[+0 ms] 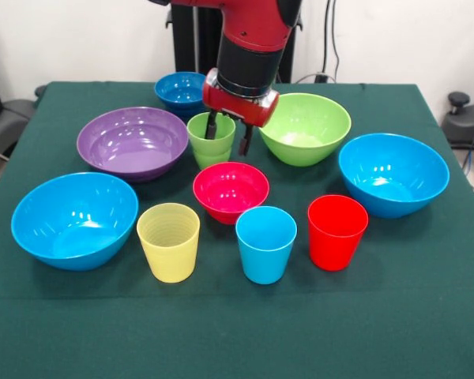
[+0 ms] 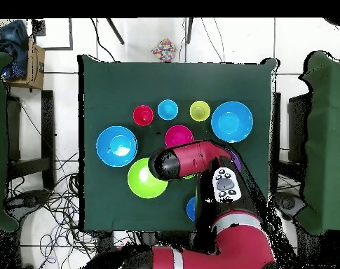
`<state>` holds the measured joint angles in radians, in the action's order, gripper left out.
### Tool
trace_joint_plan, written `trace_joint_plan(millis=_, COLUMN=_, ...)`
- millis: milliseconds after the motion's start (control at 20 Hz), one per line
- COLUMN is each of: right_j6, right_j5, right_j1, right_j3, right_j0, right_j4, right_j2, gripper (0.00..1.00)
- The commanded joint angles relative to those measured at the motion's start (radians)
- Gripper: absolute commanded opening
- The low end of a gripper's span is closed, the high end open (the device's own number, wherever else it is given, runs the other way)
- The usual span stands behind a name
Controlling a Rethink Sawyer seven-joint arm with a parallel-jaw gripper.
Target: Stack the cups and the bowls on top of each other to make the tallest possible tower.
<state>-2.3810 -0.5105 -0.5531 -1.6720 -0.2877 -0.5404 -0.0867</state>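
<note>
My gripper (image 1: 227,133) hangs over the green cup (image 1: 205,146), open. One finger (image 1: 212,126) is inside the cup and the other is outside its right rim. Around it stand the lime green bowl (image 1: 304,128), the purple bowl (image 1: 132,142), the dark blue bowl (image 1: 180,91) and the pink-red bowl (image 1: 231,191). Light blue bowls stand at the left (image 1: 74,219) and right (image 1: 393,174). The yellow cup (image 1: 168,242), light blue cup (image 1: 265,244) and red cup (image 1: 336,232) stand in the front row. Every piece stands alone. In the overhead view the arm (image 2: 190,160) hides the gripper and the green cup.
Everything rests on a dark green cloth (image 1: 237,332) over the table. The overhead view shows the lime green bowl (image 2: 146,178), the pink-red bowl (image 2: 178,135) and the red cup (image 2: 143,115). Cables lie on the floor (image 2: 53,203) beside the table.
</note>
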Motion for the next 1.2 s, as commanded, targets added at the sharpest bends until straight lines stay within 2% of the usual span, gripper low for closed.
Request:
trace_joint_plan(millis=50, right_j6=0.030, right_j5=0.061, right_j1=0.009, right_j3=0.033, right_j0=-0.004, right_j4=-0.014, right_j2=-0.070, gripper=1.00)
trace_joint_plan(millis=1200, right_j6=0.058, right_j5=0.017, right_j1=-0.015, right_j3=0.029, right_j0=-0.016, right_j4=-0.001, right_j2=-0.083, gripper=1.00)
